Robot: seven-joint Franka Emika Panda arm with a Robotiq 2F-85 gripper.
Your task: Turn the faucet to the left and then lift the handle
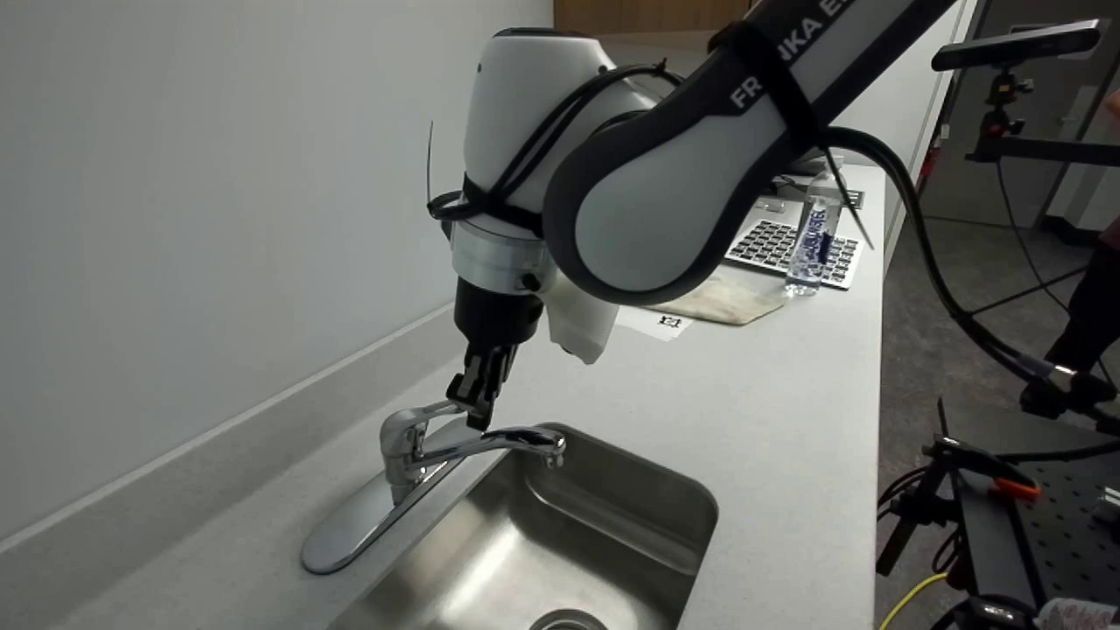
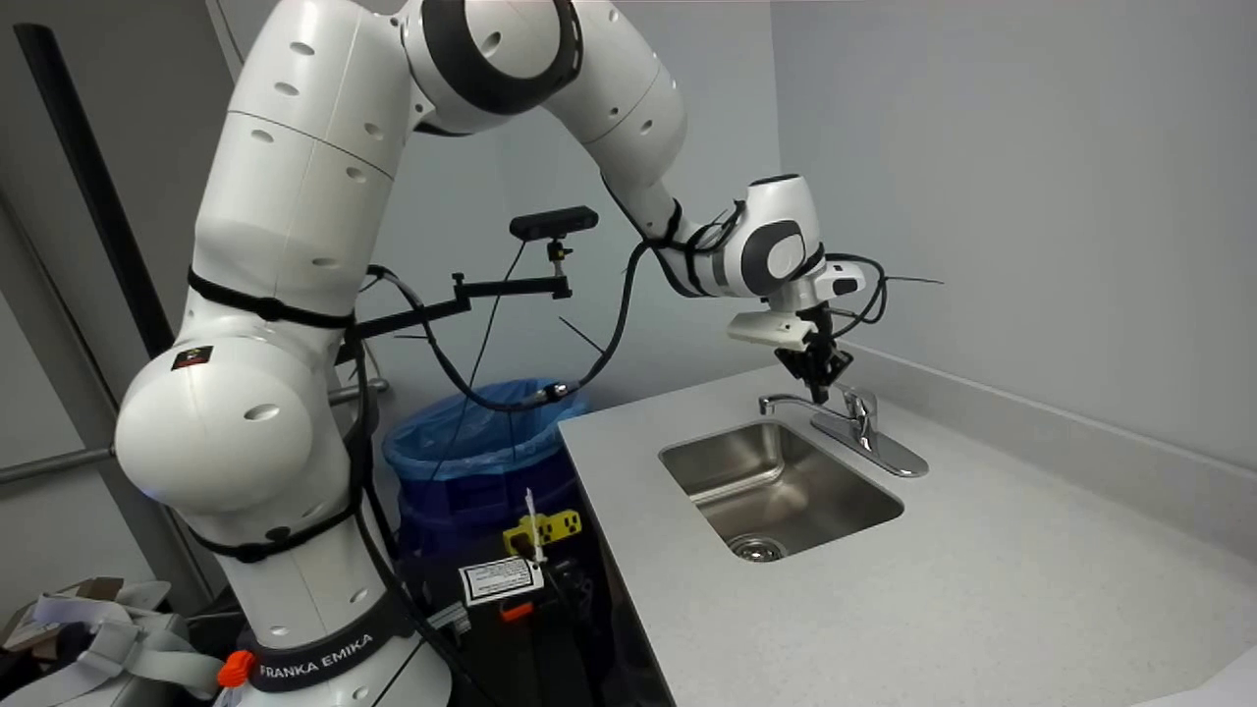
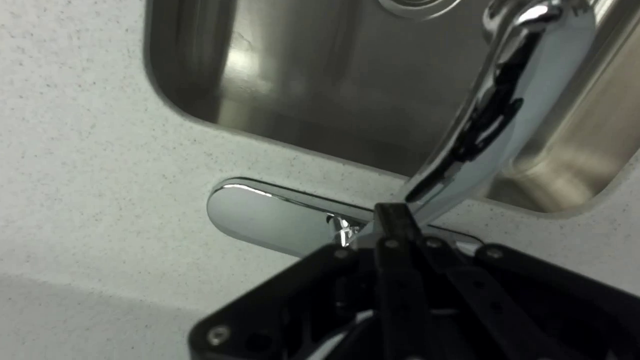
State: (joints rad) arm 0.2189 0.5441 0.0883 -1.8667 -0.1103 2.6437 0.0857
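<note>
The chrome faucet [image 1: 401, 451] stands at the sink's rear edge, and it also shows in an exterior view [image 2: 862, 424] and the wrist view [image 3: 505, 120]. Its long spout reaches over the sink. The short handle [image 1: 430, 411] atop the body points toward my gripper, and its tip is hidden or touching the fingers. My gripper [image 1: 477, 416] points down with fingertips together, at the handle's end and just above the spout. It also shows in an exterior view [image 2: 817, 391]. In the wrist view the gripper [image 3: 396, 217] covers the faucet body and most of the handle.
A steel sink [image 1: 516, 534] is set in the light counter [image 2: 884, 609]. The wall [image 1: 219, 262] with its low ledge runs close behind the faucet. A water bottle [image 1: 814, 236], a checkered board [image 1: 763, 245] and a cloth [image 1: 717, 297] lie farther along the counter.
</note>
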